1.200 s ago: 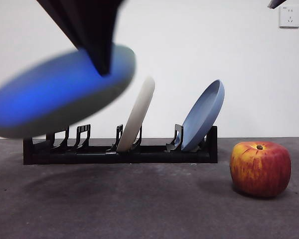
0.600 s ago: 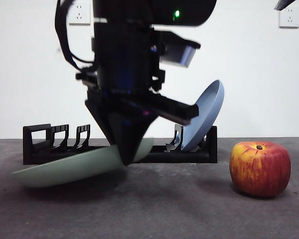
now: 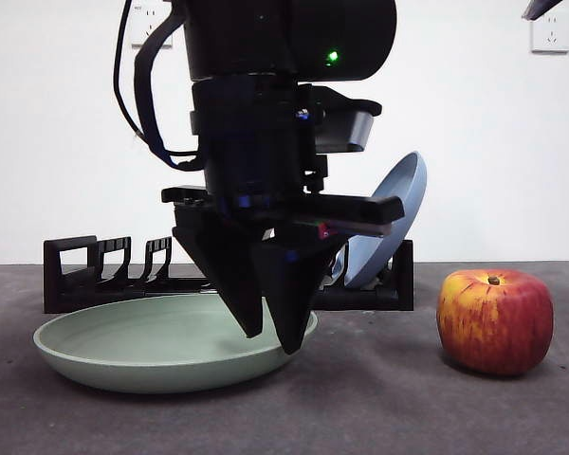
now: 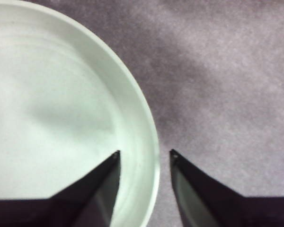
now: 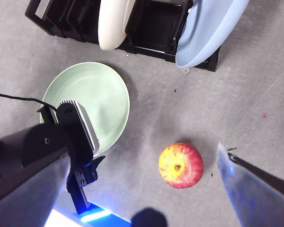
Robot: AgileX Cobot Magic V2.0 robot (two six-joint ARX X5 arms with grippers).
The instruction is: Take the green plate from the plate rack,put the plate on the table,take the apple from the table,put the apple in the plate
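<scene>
- Green plate (image 3: 152, 346) lies flat on the table (image 3: 379, 408), right-side up, just in front of the plate rack (image 3: 71, 275).
- Left gripper (image 3: 277, 332) is at the plate's rim on the apple side; jaws apart, one tip over the plate's inside, other outside the rim, w/ the rim between them. Can't tell if either tip touches the plate.
- Apple (image 3: 495, 320) sits upright on the table, well apart from the plate, stem dimple up, near the rack's end.
- Rack holds a cream-white plate (image 5: 112, 21) and a blue plate (image 3: 391, 213), both leaning in slots.
- Right gripper (image 5: 142, 189) hangs high above the table, jaws wide apart, holding nothing.
</scene>
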